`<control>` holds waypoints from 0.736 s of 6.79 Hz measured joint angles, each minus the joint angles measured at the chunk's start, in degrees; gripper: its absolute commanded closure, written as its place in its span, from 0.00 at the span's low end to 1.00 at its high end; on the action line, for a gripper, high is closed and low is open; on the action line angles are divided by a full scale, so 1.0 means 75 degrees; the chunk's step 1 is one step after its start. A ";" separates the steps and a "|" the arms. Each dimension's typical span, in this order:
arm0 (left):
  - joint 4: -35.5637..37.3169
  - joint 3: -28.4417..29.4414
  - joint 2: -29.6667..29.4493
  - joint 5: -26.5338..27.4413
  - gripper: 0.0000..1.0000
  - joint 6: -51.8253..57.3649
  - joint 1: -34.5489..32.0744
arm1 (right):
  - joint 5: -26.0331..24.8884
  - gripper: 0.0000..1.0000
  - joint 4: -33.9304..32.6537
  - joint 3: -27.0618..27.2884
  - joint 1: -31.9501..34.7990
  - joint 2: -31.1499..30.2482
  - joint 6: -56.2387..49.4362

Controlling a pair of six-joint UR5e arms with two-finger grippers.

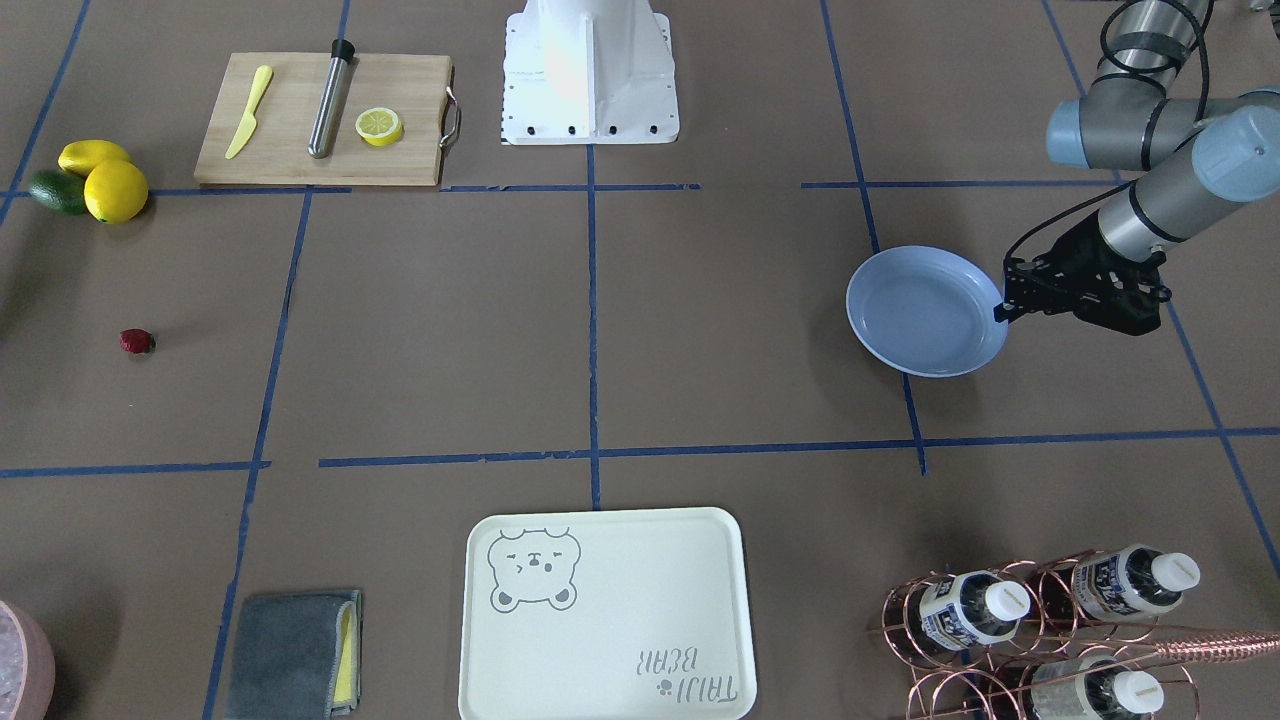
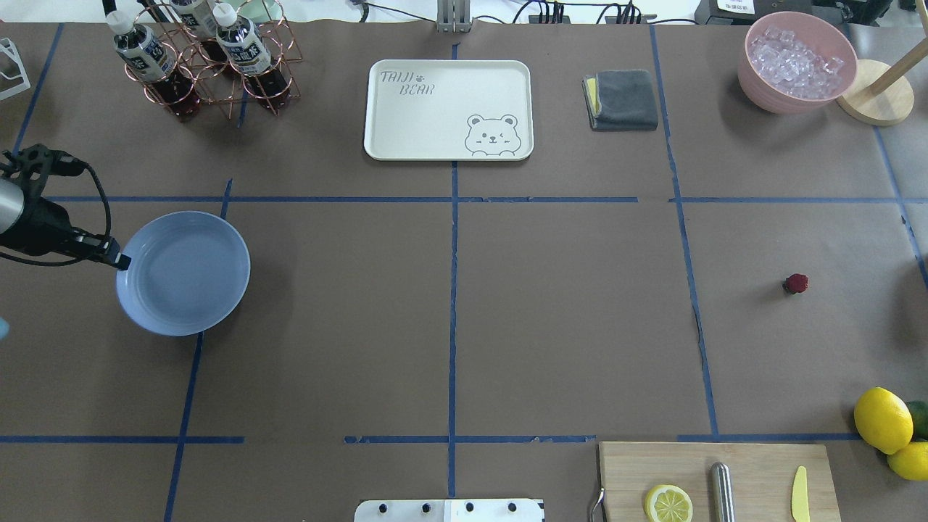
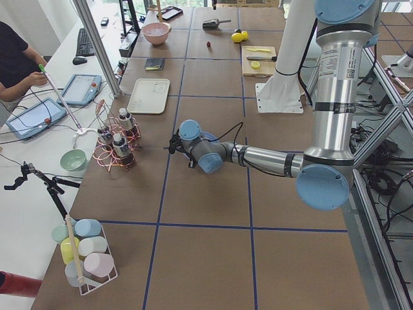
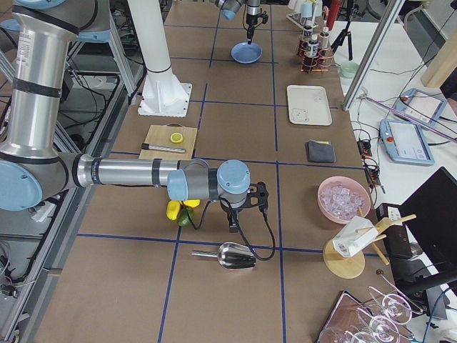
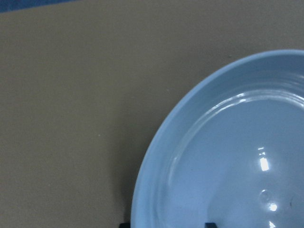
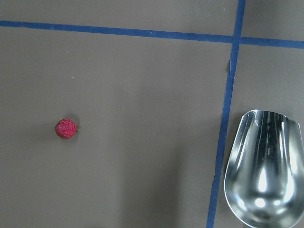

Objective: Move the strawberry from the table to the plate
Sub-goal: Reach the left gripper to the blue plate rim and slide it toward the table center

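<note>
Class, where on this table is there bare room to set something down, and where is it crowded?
Free: the wide middle squares between the plate and the strawberry, bordered by the bear tray and the cutting board. Crowded: the corner with the bottle rack, and the corner where lemons sit beside the board.

Left gripper point(image 1: 1000, 312) low, nearly shut (tips barely visible), right gripper point(image 4: 233, 227) pointing down, state unclear

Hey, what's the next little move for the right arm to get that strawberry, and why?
Probably slide the right tool sideways until it is centred over the strawberry, before descending. In the right wrist view the strawberry lies on the table far left of frame, well apart from the metal scoop.
</note>
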 measured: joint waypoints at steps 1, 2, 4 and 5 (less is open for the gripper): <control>0.0015 -0.0148 -0.0391 0.0034 1.00 -0.0817 0.0303 | 0.0046 0.00 0.0002 0.0007 0.0000 0.0000 -0.0002; 0.0151 -0.0155 -0.0964 0.0107 1.00 -0.1717 0.0875 | 0.0066 0.00 0.0008 0.0023 0.0000 0.0000 -0.0004; 0.0794 -0.0044 -0.2337 0.0682 1.00 -0.3391 0.2167 | 0.0077 0.00 0.0011 0.0053 -0.0004 0.0003 -0.0005; 0.0941 0.0218 -0.2987 0.1247 1.00 -0.4061 0.2752 | 0.0086 0.00 0.0009 0.0060 -0.0013 0.0005 -0.0005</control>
